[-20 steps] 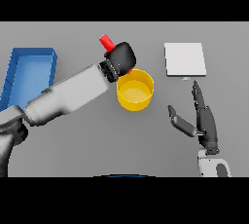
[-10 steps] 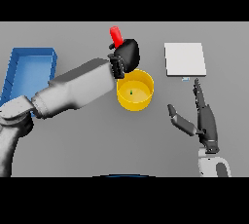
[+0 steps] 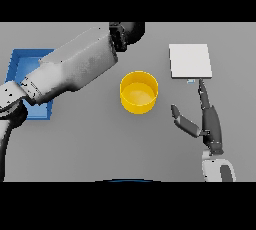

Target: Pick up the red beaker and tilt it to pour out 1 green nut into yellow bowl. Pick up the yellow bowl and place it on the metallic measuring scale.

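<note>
At lower right, the right robot hand (image 3: 210,121) was kept idle, fingers straight. The round yellow bowl (image 3: 139,92) was seen mid-table. At top centre, the left robot hand's (image 3: 131,30) grip could not be told; the red beaker was hidden.

The yellow bowl (image 3: 139,92) sits upright on my counter (image 3: 100,134), round and open. The metallic measuring scale (image 3: 190,61), a flat pale square, lies well apart to its right.
</note>
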Action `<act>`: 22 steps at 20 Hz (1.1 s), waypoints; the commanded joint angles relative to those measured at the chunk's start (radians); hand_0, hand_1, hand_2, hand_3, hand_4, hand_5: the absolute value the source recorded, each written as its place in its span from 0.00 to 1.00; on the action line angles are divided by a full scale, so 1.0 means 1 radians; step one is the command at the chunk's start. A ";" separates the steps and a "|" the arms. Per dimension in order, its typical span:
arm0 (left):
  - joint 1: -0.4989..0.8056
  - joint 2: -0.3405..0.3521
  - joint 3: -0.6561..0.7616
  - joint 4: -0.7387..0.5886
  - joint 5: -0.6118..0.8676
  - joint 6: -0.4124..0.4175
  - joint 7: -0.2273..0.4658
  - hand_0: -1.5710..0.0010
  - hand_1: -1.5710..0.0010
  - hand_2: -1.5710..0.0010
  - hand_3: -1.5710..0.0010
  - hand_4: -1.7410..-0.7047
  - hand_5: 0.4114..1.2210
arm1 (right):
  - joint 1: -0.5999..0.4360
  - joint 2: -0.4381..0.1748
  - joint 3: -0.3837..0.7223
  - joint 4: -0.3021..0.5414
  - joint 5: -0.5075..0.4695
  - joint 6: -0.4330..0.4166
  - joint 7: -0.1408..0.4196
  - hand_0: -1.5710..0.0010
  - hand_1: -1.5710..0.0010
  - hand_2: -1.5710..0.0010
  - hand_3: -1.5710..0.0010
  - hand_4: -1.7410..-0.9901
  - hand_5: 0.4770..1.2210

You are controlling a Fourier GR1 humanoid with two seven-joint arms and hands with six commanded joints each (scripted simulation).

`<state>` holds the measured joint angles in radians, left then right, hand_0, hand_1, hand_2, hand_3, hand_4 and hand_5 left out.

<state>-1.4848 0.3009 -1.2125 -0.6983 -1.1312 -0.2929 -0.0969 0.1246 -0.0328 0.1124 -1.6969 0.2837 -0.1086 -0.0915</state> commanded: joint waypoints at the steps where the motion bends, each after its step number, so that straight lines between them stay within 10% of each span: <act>1: -0.027 0.013 0.021 0.014 0.014 0.015 -0.003 0.00 0.00 0.09 0.19 0.05 1.00 | -0.002 -0.001 0.001 -0.002 0.000 0.003 -0.004 1.00 1.00 1.00 1.00 0.73 0.16; 2: -0.058 0.034 0.047 0.025 0.038 0.019 -0.023 0.00 0.00 0.07 0.34 0.04 1.00 | 0.005 -0.005 -0.002 -0.007 -0.015 0.013 -0.016 1.00 1.00 1.00 1.00 0.74 0.16; 7: -0.154 0.072 0.216 0.208 0.183 0.038 0.046 0.00 0.00 0.02 0.11 0.02 1.00 | -0.002 0.002 -0.012 -0.003 -0.068 0.042 -0.019 1.00 1.00 1.00 1.00 0.73 0.16; 14: -0.030 0.231 0.575 0.345 0.579 0.170 0.194 0.00 0.00 0.00 0.11 0.00 1.00 | -0.010 -0.015 -0.020 0.017 -0.082 0.057 -0.038 1.00 1.00 1.00 1.00 0.69 0.15; 22: 0.372 0.411 0.764 0.034 0.919 0.422 0.417 0.00 0.00 0.00 0.08 0.00 1.00 | -0.025 -0.040 -0.016 0.043 -0.064 0.065 -0.062 1.00 1.00 1.00 1.00 0.70 0.18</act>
<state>-1.1107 0.7129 -0.4491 -0.6636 -0.2095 0.1276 0.3177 0.0999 -0.0726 0.0958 -1.6542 0.2198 -0.0434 -0.1544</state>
